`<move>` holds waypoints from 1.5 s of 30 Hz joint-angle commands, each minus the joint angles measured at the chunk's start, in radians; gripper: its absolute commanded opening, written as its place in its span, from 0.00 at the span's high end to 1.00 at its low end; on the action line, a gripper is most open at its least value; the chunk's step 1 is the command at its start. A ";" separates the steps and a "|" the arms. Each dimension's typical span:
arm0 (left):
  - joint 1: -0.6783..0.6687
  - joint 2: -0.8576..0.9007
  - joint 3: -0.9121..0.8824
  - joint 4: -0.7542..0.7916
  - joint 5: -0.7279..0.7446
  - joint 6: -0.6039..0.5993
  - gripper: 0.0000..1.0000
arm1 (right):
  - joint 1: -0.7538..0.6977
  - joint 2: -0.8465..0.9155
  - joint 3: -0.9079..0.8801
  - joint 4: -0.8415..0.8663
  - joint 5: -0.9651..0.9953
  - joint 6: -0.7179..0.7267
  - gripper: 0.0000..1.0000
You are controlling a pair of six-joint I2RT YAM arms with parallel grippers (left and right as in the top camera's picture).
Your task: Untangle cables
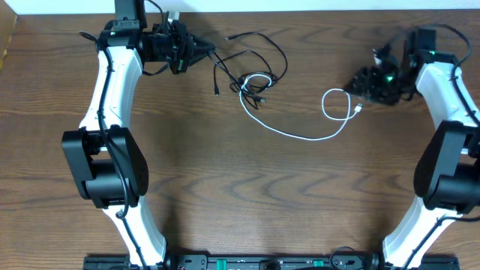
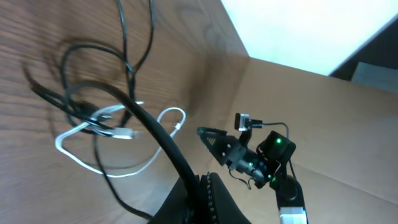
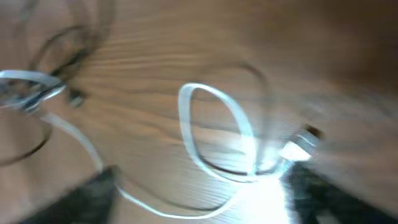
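The black cable (image 1: pixel 279 54) lies in loose loops at the table's back middle and is tangled with one end of the white cable (image 1: pixel 300 137) at a knot (image 1: pixel 255 82). My left gripper (image 1: pixel 204 51) is shut on a strand of the black cable (image 2: pixel 152 130), which runs out from between its jaws (image 2: pixel 202 186). The white cable (image 2: pixel 143 167) curves right to a small loop and a plug (image 1: pixel 358 110). My right gripper (image 1: pixel 360 84) hovers just above that loop (image 3: pixel 211 124), fingers apart and empty; its view is blurred.
The table's back edge and a white wall strip (image 1: pixel 300 4) lie just behind both grippers. A cardboard sheet (image 2: pixel 323 112) stands to the right of the table. The right arm (image 2: pixel 249 155) shows in the left wrist view.
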 commanded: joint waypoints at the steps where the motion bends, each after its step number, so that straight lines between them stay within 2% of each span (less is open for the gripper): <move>1: -0.005 -0.026 0.009 0.018 0.068 -0.040 0.92 | 0.084 -0.089 0.031 0.038 -0.119 -0.119 0.01; 5: -0.011 -0.026 0.009 0.036 0.089 -0.082 0.93 | 0.167 -0.087 0.030 0.103 -0.117 -0.114 0.01; 11: -0.033 -0.038 0.009 0.188 0.240 -0.174 0.93 | 0.268 -0.037 0.030 0.221 -0.080 -0.115 0.05; 15: -0.048 -0.065 0.009 0.197 0.246 -0.180 0.93 | 0.311 0.025 0.030 0.281 -0.090 -0.121 0.05; 17: -0.064 -0.084 0.009 0.200 0.241 -0.180 0.93 | 0.335 0.058 0.030 0.340 -0.157 -0.132 0.06; 23: -0.098 -0.108 0.009 0.208 0.239 -0.180 0.93 | 0.420 0.122 0.030 0.444 -0.188 -0.130 0.16; 25: -0.101 -0.109 0.009 0.208 0.239 -0.180 0.93 | 0.442 0.140 0.030 0.465 -0.177 -0.120 0.23; 26: -0.101 -0.109 0.009 0.208 0.240 -0.180 0.93 | 0.451 0.146 0.030 0.481 -0.159 -0.101 0.31; 28: -0.101 -0.109 0.009 0.208 0.239 -0.180 0.93 | 0.462 0.148 0.030 0.502 -0.049 -0.034 0.71; 29: -0.101 -0.109 0.009 0.207 0.239 -0.179 0.92 | 0.463 0.148 0.030 0.509 0.019 0.014 0.85; 31: -0.103 -0.109 0.009 0.207 0.239 -0.176 0.93 | 0.457 0.148 0.030 0.515 0.086 0.068 0.99; 39: -0.102 -0.109 0.009 0.207 0.239 -0.172 0.92 | 0.346 0.025 0.030 0.409 0.012 0.109 0.99; 42: -0.102 -0.109 0.009 0.207 0.238 -0.167 0.93 | 0.294 -0.063 0.030 0.306 0.104 0.214 0.99; 45: -0.102 -0.109 0.009 0.207 0.223 -0.168 0.93 | 0.264 -0.119 0.030 0.225 0.183 0.226 0.99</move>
